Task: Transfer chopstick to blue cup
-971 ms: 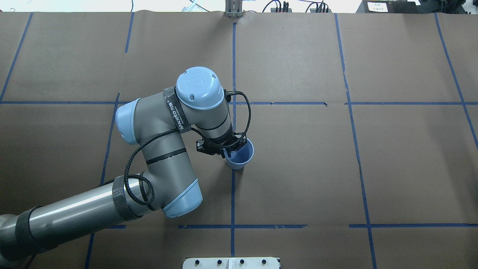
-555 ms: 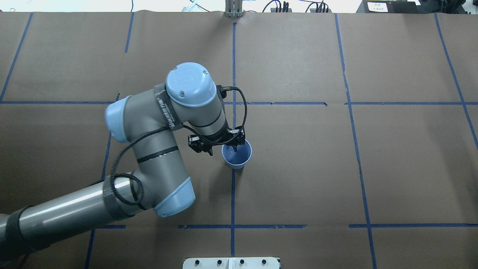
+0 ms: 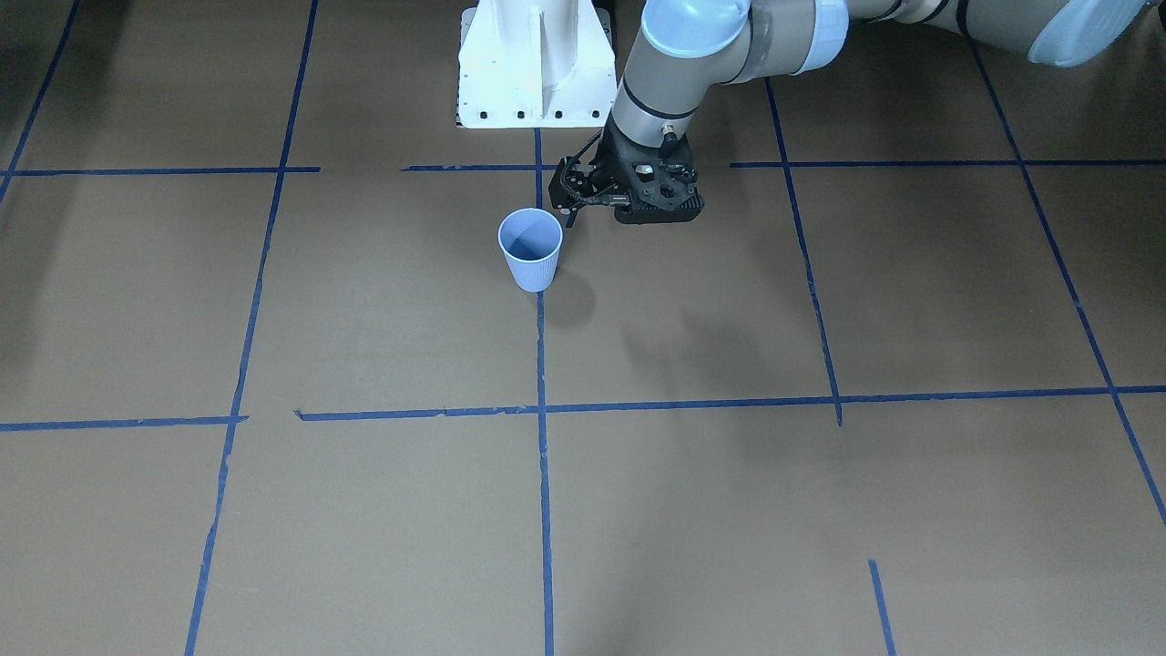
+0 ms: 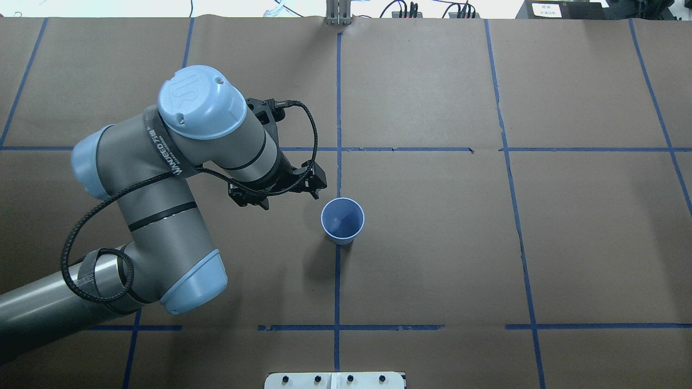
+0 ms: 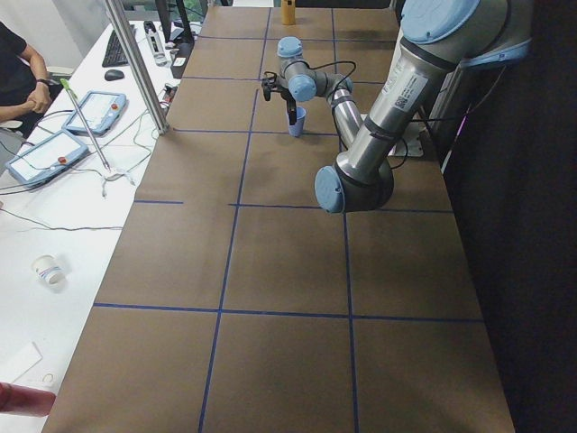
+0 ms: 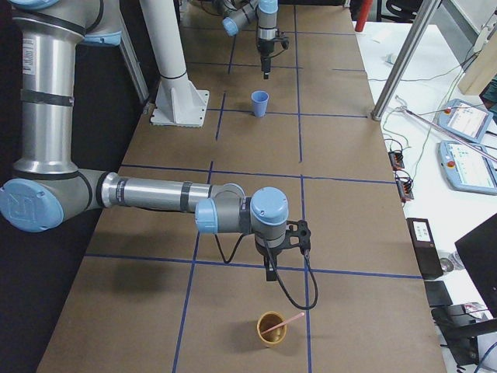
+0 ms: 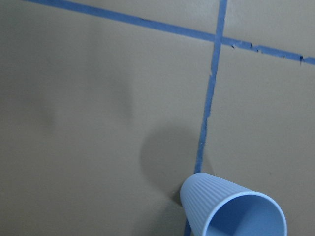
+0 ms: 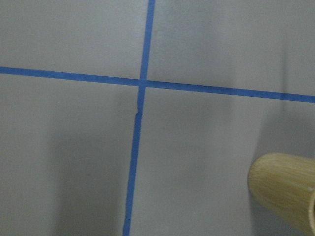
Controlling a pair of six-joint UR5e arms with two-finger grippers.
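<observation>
Chopstick (image 6: 286,323): leans out of a tan cup (image 6: 272,340) at the near end of the table (image 6: 349,233) in the exterior right view, thin and small there, lower end hidden inside. Well apart from the blue cup (image 4: 342,220), upright on a blue tape line (image 4: 337,281). Left gripper (image 4: 289,199): hangs near that cup's rim, fingers spread wide, empty. Right gripper (image 6: 269,273): hovers above the tan cup; cannot tell whether spread or closed. Tan cup cut off at the right wrist view's edge.

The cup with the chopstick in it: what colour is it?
The cup is yellowish tan, seen best in the exterior right view.
</observation>
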